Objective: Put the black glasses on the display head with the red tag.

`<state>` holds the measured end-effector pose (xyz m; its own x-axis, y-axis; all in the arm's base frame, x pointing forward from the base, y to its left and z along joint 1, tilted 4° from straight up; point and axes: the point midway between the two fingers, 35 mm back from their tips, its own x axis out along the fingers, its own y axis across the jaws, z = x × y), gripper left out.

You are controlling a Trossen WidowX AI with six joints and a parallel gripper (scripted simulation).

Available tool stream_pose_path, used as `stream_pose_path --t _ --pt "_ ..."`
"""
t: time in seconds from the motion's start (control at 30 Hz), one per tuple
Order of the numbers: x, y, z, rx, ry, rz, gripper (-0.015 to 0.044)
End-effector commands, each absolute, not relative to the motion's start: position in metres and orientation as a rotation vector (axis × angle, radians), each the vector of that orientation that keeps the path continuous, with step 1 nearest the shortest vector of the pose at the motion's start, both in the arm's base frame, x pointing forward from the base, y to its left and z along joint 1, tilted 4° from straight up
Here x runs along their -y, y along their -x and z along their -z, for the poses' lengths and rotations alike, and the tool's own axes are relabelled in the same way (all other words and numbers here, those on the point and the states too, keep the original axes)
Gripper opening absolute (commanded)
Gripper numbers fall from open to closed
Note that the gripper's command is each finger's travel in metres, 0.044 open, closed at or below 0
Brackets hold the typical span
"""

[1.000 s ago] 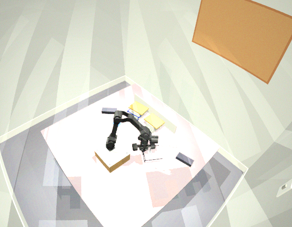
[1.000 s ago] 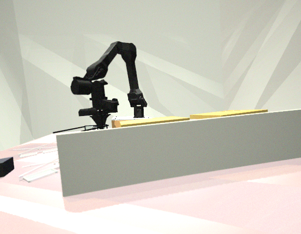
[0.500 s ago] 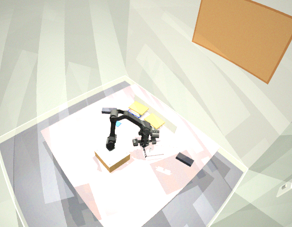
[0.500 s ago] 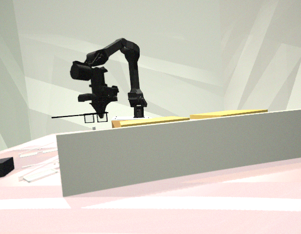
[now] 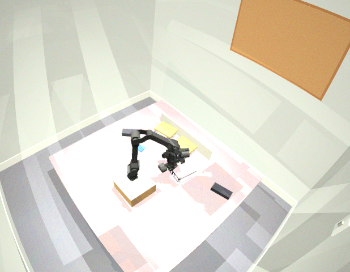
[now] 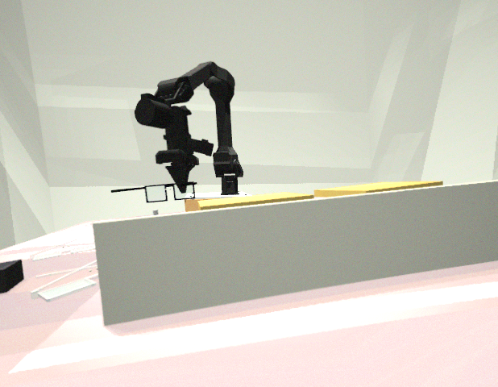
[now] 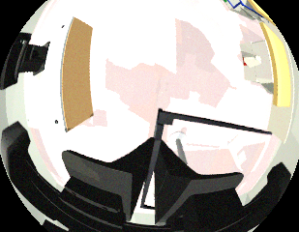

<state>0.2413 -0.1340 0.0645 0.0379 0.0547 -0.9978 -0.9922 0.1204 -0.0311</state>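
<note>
The black glasses [image 5: 174,175] [image 6: 155,194] [image 7: 214,122] are pinched in the end effector's [image 5: 171,169] [image 6: 182,190] [image 7: 153,145] tips.

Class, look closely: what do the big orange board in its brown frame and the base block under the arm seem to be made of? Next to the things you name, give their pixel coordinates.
Orange board in a brown frame [image 5: 292,43]: probably cork, matt, judging by its fine speckle.

White-topped base block with brown sides [image 5: 143,194] [image 7: 77,77]: perhaps wood or particle board, matt, with grainy tan sides; the top's material is unclear.

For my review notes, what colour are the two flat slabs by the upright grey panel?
Yellow slabs, both; the top view shows it best.
</note>
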Motion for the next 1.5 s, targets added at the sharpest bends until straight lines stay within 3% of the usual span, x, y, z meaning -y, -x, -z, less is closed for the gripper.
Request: stream_pose_path --t 0.0,0.63,1.27,1.47 --pt "0.117 -0.247 -0.068 -1.126 1.216 -1.223 0.0000" --pt "0.029 -0.264 -0.074 -0.643 1.765 -1.726 0.0000" --pt "-0.055 -0.251 -0.079 0.059 2.224 -2.125 0.0000" --pt "-0.059 -0.250 -0.077 0.092 2.240 -2.138 0.0000"
